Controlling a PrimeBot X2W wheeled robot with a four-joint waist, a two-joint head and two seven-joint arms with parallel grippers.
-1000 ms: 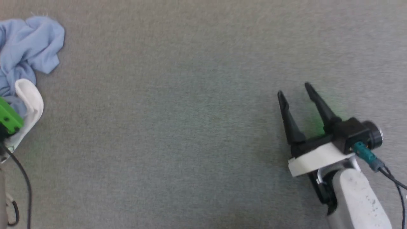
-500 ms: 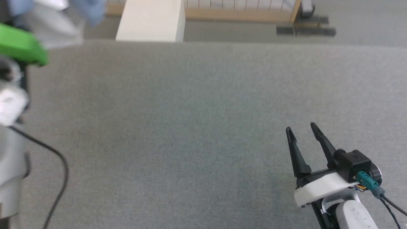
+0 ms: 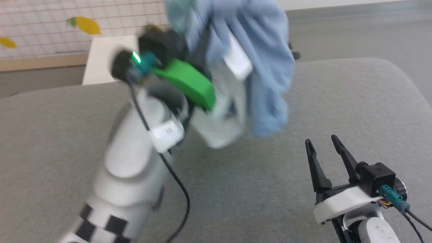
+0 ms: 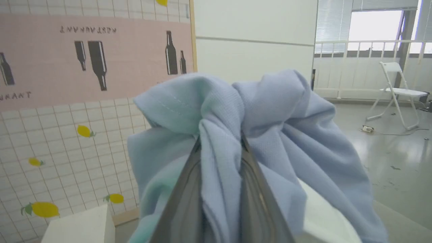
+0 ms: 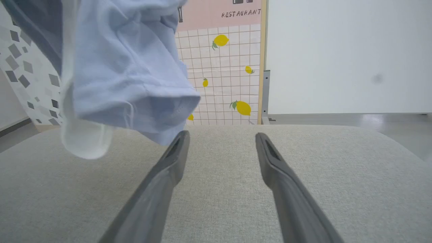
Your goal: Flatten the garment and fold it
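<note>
The left gripper (image 4: 220,140) is up in the air over the far part of the grey padded surface (image 3: 303,209), toward its middle, with its two fingers pinched tight on a thick gather of the garment (image 3: 260,67). The cloth squeezes up between the fingers and spills over both sides of them.

The garment is a soft, light blue knit, bunched into a crumpled bundle of deep folds and creases, nothing about it flat. From the left wrist view a stitched hem line runs across one fold near the top of the bunch. White fabric shows among the blue: a small pale patch high in the bundle and a rounded white lobe (image 3: 219,131) hanging at its lowest point beside a drooping blue flap. From the right wrist view one blue edge ends in an open hemmed tube, like a sleeve. The bundle looks to hang clear of the pad, though it is blurred in the head view.

The right gripper (image 3: 321,139) sits low over the pad toward its right side, nearer than the hanging cloth, its fingers spread apart with nothing between them.

Beyond the far edge stands a white box (image 3: 101,57) before a tiled wall with lemons (image 5: 243,108).
</note>
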